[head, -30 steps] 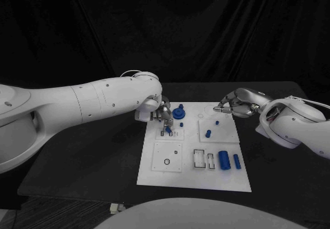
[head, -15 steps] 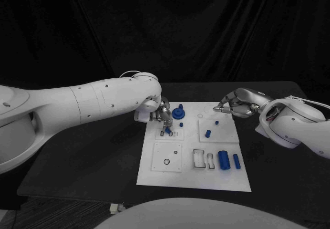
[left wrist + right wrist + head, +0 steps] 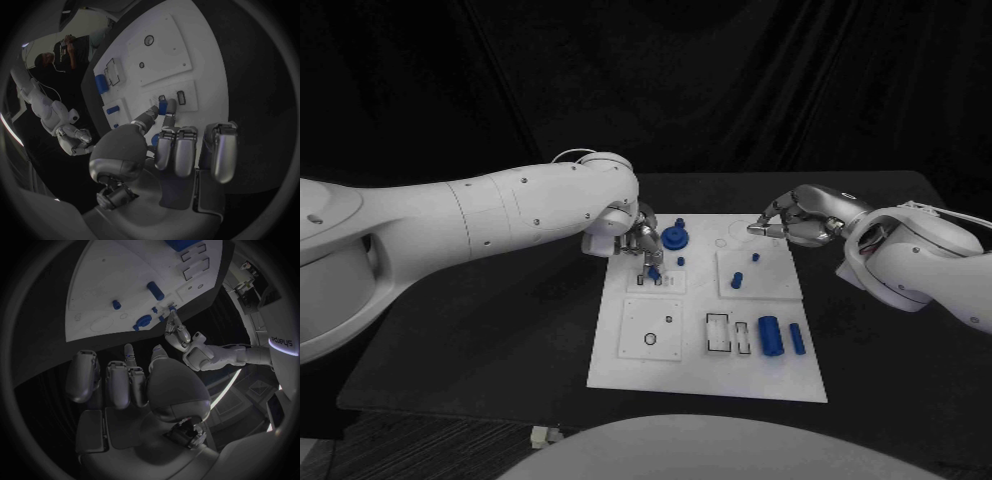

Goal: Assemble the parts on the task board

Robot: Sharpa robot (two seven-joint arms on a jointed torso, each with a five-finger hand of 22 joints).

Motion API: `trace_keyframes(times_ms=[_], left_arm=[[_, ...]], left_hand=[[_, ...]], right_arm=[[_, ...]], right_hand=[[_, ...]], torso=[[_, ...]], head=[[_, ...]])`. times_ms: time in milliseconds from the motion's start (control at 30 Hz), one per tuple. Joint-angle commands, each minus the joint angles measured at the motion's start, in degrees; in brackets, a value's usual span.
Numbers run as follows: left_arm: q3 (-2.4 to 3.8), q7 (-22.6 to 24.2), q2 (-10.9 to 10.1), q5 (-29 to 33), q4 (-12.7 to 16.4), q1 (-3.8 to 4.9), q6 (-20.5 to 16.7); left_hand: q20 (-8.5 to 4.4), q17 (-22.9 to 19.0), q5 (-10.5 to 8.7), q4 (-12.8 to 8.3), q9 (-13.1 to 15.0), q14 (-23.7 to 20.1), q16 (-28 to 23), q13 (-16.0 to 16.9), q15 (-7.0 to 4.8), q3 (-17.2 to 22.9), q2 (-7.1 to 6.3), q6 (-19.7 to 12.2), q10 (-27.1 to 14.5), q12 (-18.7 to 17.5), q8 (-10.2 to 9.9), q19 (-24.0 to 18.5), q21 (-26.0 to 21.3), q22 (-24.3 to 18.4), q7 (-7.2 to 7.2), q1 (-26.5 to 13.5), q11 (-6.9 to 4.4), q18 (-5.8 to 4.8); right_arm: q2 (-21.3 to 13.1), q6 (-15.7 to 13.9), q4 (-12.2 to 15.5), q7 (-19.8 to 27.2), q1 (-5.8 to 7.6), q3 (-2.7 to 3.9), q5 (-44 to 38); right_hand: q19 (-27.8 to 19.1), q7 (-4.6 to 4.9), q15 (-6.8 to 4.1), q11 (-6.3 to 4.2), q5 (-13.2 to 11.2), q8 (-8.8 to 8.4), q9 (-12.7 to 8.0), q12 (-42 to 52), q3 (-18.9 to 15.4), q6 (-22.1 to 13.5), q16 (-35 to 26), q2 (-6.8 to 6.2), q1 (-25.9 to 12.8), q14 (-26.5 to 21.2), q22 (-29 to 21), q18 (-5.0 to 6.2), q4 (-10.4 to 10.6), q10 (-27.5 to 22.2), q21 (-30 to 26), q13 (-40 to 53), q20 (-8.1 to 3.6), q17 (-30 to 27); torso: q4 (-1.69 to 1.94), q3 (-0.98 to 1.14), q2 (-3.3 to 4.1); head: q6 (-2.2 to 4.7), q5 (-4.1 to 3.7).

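Observation:
The white task board (image 3: 646, 370) lies in the middle of the black table. My left hand (image 3: 633, 238) hovers over its far left part and pinches a small blue part (image 3: 653, 270) between thumb and a finger, low over two small slots (image 3: 172, 97). The left wrist view shows the same pinched part (image 3: 163, 106). A round blue part (image 3: 675, 238) stands just right of that hand. My right hand (image 3: 793, 222) hangs at the board's far right corner with fingers curled in, nothing seen in them. The right wrist view shows the board (image 3: 119, 275) and my left hand (image 3: 182, 336).
Two small blue pegs (image 3: 754, 257) (image 3: 736, 281) stand on the right square plate. A thick blue cylinder (image 3: 767, 335) and a thinner one (image 3: 796, 338) lie on the board's near right, beside rectangular slots (image 3: 717, 332). The black table (image 3: 488, 330) surrounds the board.

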Motion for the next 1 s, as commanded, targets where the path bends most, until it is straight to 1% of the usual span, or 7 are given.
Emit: trace_keyframes(times_ms=[33,167,333,700,1000], left_arm=[[0.04,0.63,0.16,0.13,0.16,-0.13,0.1],[0.04,0.62,0.21,0.13,0.16,-0.19,0.12],[0.04,0.59,0.22,0.13,0.22,-0.24,0.21],[0.04,0.54,0.13,0.13,0.33,-0.27,0.61],[0.04,0.51,0.01,0.13,0.65,-0.28,0.62]], left_hand=[[-0.22,15.05,-0.66,0.66,0.11,6.06,0.15,15.06,-0.21,-0.35,-0.01,-0.05,6.0,-0.03,-0.4,0.94,-0.25,8.47,0.14,-0.8,-0.09,0.78],[-0.21,15.05,-0.64,1.21,0.15,6.06,0.15,15.06,-0.19,-0.78,-0.17,-0.03,6.0,-0.03,-0.43,0.89,-0.36,8.4,0.17,-1.21,-0.06,0.81],[-0.2,15.05,-1.2,1.75,0.21,6.06,0.15,15.06,-0.18,-1.26,-0.34,0.0,6.0,-0.03,-0.45,0.83,-0.5,8.32,0.15,-1.48,-0.06,0.84],[-0.2,15.05,-1.31,1.82,0.22,6.06,0.15,15.06,-0.19,-1.31,-0.33,0.01,6.0,-0.03,-0.45,0.71,-0.67,8.15,0.13,-1.47,-0.07,0.89],[-0.2,15.05,-1.52,1.94,0.27,6.06,0.15,15.06,-0.19,-1.4,-0.33,0.08,6.0,-0.03,-0.42,0.58,-0.87,7.97,0.1,-1.42,-0.1,0.94]], right_arm=[[-0.01,0.06,0.07,-0.78,-0.15,0.04,-0.11],[-0.05,0.04,0.07,-0.81,-0.16,0.04,-0.11],[-0.07,0.05,0.08,-0.85,-0.17,0.04,-0.11],[-0.05,0.18,0.02,-0.91,-0.2,0.04,-0.11],[0.04,0.27,-0.04,-0.91,-0.26,0.04,-0.11]], right_hand=[[-0.22,0.2,0.4,0.34,0.29,0.14,0.06,-0.31,-0.33,-0.22,-0.25,0.05,0.72,2.47,9.59,0.55,-0.03,3.69,-0.19,10.93,-0.03,1.2],[-0.22,0.2,0.4,0.34,0.29,0.14,0.06,-0.31,-0.33,-0.22,-0.25,0.05,0.72,2.47,9.59,0.55,-0.03,3.69,-0.19,10.93,-0.03,1.2],[-0.22,0.2,0.4,0.34,0.29,0.14,0.06,-0.31,-0.33,-0.22,-0.25,0.05,0.72,2.47,9.59,0.55,-0.03,3.69,-0.19,10.93,-0.03,1.2],[-0.22,0.2,0.4,0.34,0.29,0.14,0.06,-0.31,-0.33,-0.22,-0.25,0.05,0.72,2.47,9.59,0.55,-0.03,3.69,-0.19,10.93,-0.03,1.2],[-0.22,0.2,0.4,0.34,0.29,0.14,0.06,-0.31,-0.33,-0.22,-0.25,0.05,0.72,2.47,9.59,0.55,-0.03,3.69,-0.19,10.93,-0.03,1.2]], torso=[[0.01,0.0,-0.01],[0.03,0.0,0.0],[-0.01,0.01,0.02],[0.0,0.0,-0.01],[-0.02,0.0,0.01]], head=[[-0.01,0.03],[-0.01,-0.06],[-0.01,-0.02],[-0.01,0.04],[-0.01,0.26]])
